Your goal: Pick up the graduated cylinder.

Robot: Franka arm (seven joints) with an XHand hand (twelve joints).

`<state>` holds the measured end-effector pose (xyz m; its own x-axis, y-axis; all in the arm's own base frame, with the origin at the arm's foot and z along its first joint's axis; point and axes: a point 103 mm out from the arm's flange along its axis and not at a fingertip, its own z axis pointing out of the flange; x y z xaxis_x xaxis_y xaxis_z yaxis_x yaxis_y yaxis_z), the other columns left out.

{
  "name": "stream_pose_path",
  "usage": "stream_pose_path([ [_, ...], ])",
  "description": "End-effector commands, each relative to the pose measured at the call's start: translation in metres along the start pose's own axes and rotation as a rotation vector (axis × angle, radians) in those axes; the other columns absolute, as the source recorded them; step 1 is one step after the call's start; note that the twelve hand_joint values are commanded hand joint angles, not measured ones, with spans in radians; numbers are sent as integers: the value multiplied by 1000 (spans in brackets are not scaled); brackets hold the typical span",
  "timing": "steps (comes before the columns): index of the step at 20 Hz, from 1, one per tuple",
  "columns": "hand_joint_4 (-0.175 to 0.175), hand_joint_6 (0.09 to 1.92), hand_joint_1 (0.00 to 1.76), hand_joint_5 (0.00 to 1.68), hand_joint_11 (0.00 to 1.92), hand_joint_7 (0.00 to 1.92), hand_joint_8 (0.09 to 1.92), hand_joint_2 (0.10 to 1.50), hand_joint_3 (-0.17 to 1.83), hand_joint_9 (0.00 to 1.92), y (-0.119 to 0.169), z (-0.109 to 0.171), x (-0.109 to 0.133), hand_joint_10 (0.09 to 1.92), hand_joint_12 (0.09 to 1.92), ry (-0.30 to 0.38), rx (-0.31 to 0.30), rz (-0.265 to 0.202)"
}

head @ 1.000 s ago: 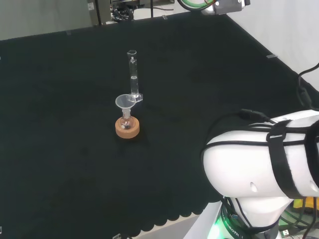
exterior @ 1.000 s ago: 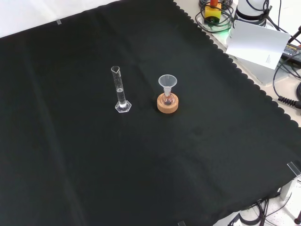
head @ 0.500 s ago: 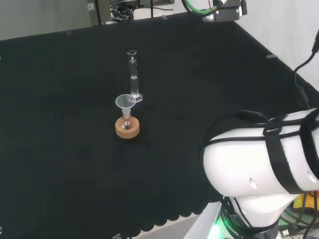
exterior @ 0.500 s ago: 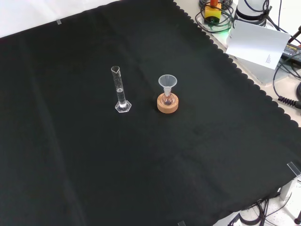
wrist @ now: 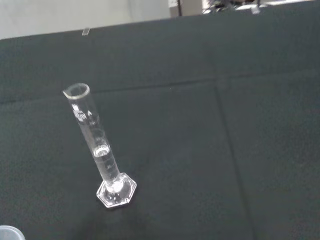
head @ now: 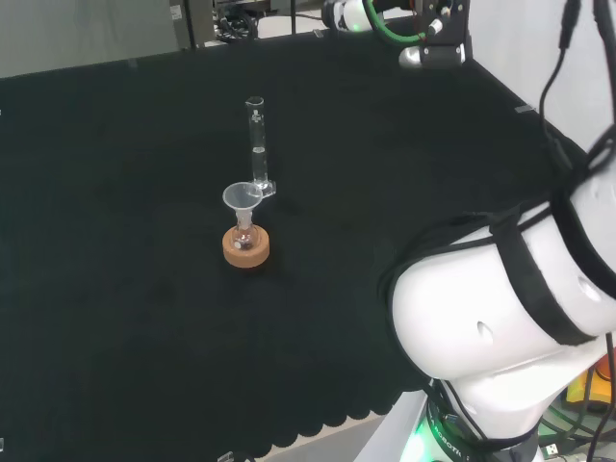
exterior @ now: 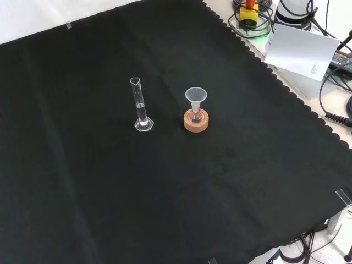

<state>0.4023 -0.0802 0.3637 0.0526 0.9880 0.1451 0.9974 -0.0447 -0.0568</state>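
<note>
Clear glass graduated cylinder (wrist: 99,152) with hexagonal foot is standing upright on the black-clothed desk (exterior: 220,181), untouched. Robot hand's finger state: cannot tell. Clear funnel (exterior: 196,97) is sitting in a small flask on a cork ring (exterior: 196,122).

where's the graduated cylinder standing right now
The graduated cylinder stands upright near the middle of the black cloth, just left of the funnel-topped flask on its cork ring in the front view.

— Arm, head view?
— Large white link (head: 500,318) at lower right of frame, banded with black straps (head: 539,298) and cables.
— Far end?
— Wrist section (head: 435,43) at the upper edge, right of centre: black housing, green cable (head: 385,34) alongside.
</note>
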Motion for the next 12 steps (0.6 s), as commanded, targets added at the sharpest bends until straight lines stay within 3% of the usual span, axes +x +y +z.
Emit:
stream_pose_path([
  [1, -15, 87, 294, 314, 60, 245, 604, 1008, 263, 407, 45, 43, -32, 665, 1394, 94, -15, -54],
  [12, -17, 87, 370, 310, 71, 156, 594, 961, 245, 363, 78, 99, -6, 646, 1388, 151, 17, -125],
])
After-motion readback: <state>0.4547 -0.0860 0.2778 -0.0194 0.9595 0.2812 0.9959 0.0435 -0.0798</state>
